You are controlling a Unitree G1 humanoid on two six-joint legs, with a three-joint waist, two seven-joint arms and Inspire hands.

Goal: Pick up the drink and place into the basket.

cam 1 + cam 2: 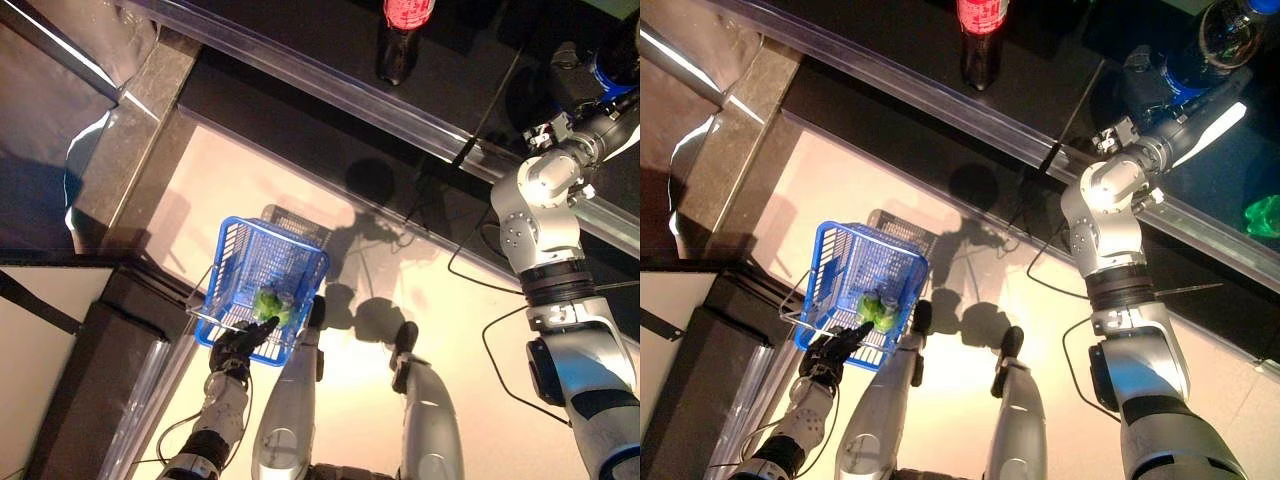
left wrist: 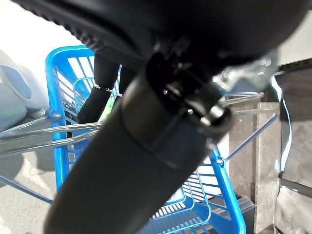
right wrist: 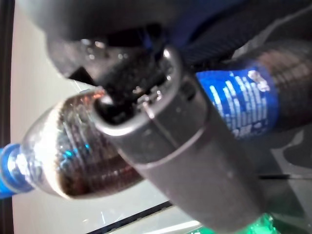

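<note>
The drink is a dark cola bottle (image 1: 1218,38) with a blue label and blue cap, on the dark shelf at the upper right. My right hand (image 1: 1145,88) is open round it. In the right wrist view the thumb (image 3: 161,141) crosses the bottle (image 3: 68,151) in front and the fingers lie behind it. My left hand (image 1: 238,346) is shut on the thin wire handles (image 2: 39,139) of the blue basket (image 1: 232,262), which hangs low at the left above the floor. A green drink (image 1: 270,303) lies in the basket.
A red-labelled dark bottle (image 1: 403,30) stands on the shelf further left. A clear rail (image 1: 330,80) runs along the shelf's front edge. A green item (image 1: 1265,215) lies on the shelf at the right. A grey counter (image 1: 70,380) stands at the lower left.
</note>
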